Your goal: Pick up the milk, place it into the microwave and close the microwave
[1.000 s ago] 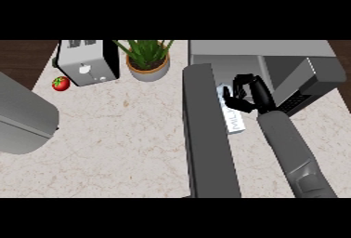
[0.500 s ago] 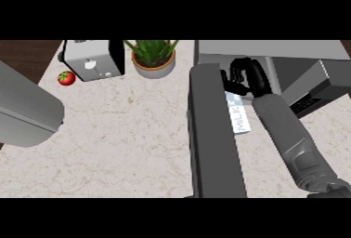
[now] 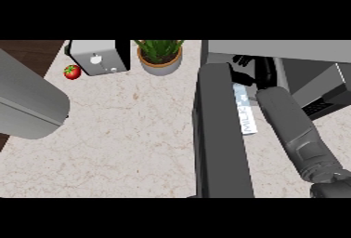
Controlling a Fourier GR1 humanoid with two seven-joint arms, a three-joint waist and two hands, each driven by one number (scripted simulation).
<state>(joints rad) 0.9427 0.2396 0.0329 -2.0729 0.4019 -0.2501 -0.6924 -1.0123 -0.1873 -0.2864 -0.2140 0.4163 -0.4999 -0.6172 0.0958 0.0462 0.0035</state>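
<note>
Reaching over milk [image 3: 245, 111] (right robot hand [image 3: 250, 69]) by microwave [image 3: 308, 60].

I read one marking only: the word "MILK", in pale capitals running lengthwise along the side of the milk carton [image 3: 244, 111], which lies between the open microwave door [image 3: 219, 135] and my right forearm. I find no other legible text, number or sign; the toaster [image 3: 99, 56] front shows only an unreadable mark.

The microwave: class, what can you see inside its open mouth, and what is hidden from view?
The right hand reaches into the microwave. The milk lies below it, its top end covered by the hand. The cavity's depth is out of sight.
</note>
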